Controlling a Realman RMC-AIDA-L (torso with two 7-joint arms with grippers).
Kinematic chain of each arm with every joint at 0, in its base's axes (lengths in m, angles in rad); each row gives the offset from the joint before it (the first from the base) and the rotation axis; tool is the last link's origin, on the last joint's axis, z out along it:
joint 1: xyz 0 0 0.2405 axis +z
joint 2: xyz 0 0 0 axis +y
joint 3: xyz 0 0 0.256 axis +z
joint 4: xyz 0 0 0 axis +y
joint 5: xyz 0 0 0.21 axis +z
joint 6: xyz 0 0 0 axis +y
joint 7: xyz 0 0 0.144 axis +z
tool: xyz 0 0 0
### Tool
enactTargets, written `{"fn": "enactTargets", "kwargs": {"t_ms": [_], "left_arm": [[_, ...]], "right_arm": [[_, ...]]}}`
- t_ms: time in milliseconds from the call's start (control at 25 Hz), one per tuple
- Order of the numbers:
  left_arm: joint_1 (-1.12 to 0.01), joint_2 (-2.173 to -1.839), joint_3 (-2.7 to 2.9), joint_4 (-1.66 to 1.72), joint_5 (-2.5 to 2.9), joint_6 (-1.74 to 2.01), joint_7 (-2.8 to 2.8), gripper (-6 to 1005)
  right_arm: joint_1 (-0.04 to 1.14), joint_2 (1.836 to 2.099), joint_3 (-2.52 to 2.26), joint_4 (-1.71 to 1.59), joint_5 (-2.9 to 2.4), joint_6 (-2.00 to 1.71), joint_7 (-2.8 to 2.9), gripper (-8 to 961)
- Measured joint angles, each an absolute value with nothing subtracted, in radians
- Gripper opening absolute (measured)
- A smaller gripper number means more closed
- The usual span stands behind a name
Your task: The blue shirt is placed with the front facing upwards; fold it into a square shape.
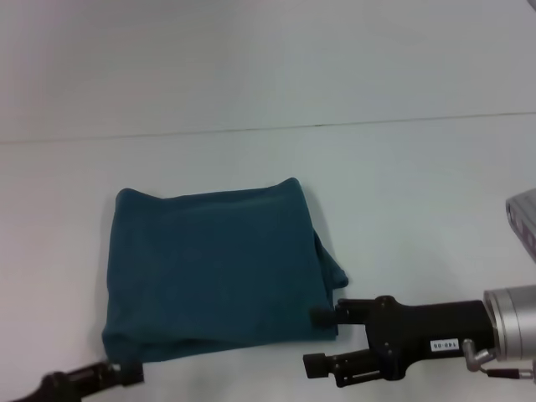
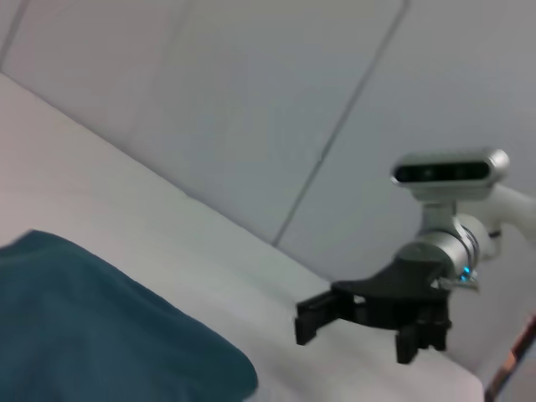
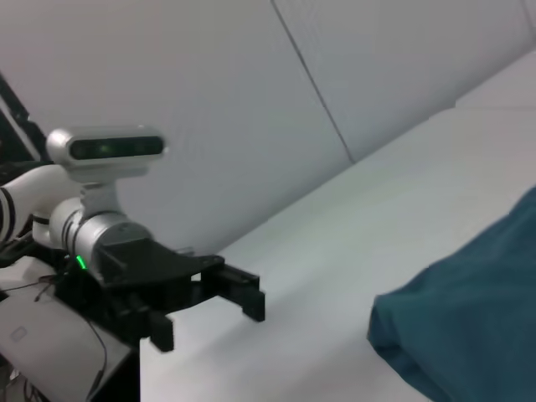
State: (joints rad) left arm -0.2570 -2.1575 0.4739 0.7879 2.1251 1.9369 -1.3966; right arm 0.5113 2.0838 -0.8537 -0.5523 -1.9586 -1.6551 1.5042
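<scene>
The blue shirt (image 1: 213,268) lies folded into a rough square on the white table (image 1: 402,193). No lettering or collar shows, and a small bulge of cloth sticks out at its right edge. It also shows in the left wrist view (image 2: 100,335) and the right wrist view (image 3: 477,310). My right gripper (image 1: 318,341) is open and empty, just off the shirt's near right corner; it shows open in the left wrist view (image 2: 353,339). My left gripper (image 1: 126,374) is raised by the shirt's near left corner; it shows open and empty in the right wrist view (image 3: 205,318).
A seam line (image 1: 268,130) runs across the table behind the shirt. A grey object (image 1: 523,218) juts in at the right edge of the head view. Bare white table surrounds the shirt on its far and right sides.
</scene>
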Motion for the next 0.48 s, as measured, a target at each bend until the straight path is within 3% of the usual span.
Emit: {"fn": "enactTargets", "kwargs": {"t_ms": [480], "left_arm": [[-0.328,-2.162,0.528,0.666,2.142,1.877,-1.326,795]], "right_arm": [[0.495,2.088,-0.854,-0.470,-1.957,-1.595,1.430,927]]}}
